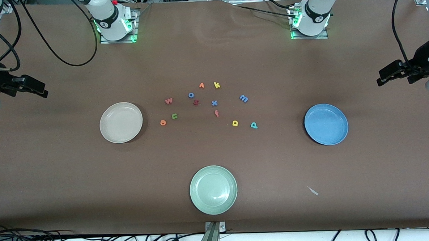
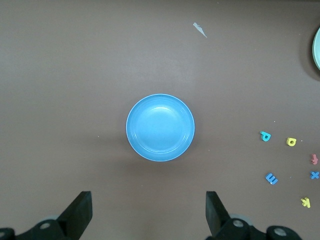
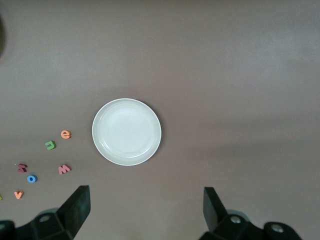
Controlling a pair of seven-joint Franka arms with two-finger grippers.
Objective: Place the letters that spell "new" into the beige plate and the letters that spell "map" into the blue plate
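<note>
Right gripper (image 1: 35,90) hung open and empty at its table end, w (image 1: 168,100), n (image 1: 175,116), e (image 1: 162,122) beside beige plate (image 1: 120,122) on its side. Farther along lay m (image 1: 244,98), a (image 1: 235,123), p (image 1: 253,125), nearer blue plate (image 1: 326,124). Left gripper (image 1: 388,75) hung likewise open, empty.

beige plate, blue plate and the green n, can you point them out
beige plate (image 1: 110,134), front view, bare rim nearest the camera.
blue plate (image 1: 326,124), front view, its bare floor.
green n (image 1: 174,116), front view, middle of the letter.
</note>
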